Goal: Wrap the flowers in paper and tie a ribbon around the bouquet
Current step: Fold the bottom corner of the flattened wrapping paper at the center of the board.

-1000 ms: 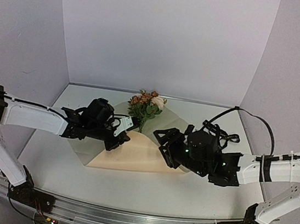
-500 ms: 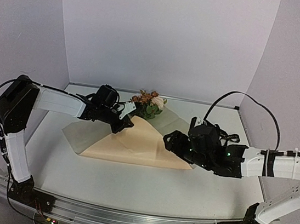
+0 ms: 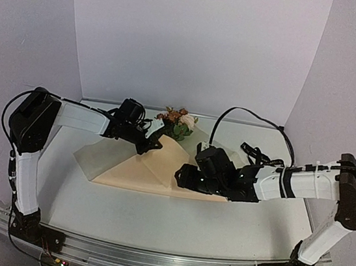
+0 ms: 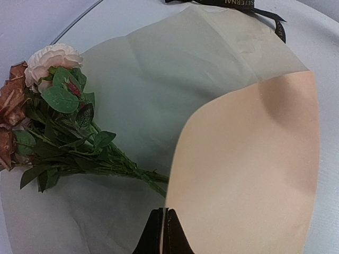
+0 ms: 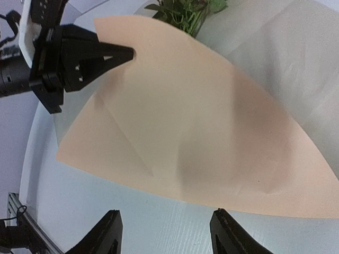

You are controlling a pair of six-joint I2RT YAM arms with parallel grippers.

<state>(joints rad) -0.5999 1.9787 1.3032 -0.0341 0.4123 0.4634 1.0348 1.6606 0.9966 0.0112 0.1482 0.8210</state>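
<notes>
Left wrist view has the flowers lying on their side on the paper, pale pink and rusty blooms at the left, green stems running right. The sheet's grey-green inner face is up beneath them. One flap is folded over so that its peach side shows, and the stem ends pass under that fold. From above, the flowers lie at the far middle of the table, with the paper spread in front of them. The ribbon lies off to the right of the sheet.

The left gripper has its jaws pinched tight on the edge of the peach flap, holding it raised over the stems. The right gripper stands partly open over bare table just short of the paper's near edge, with nothing between its fingers.

The table is white and matte, with pale lilac walls on three sides and a metal rail along the near edge.

The ribbon is cut off by the top of the left wrist view. From above it is hard to tell it from the right arm's black cable.
</notes>
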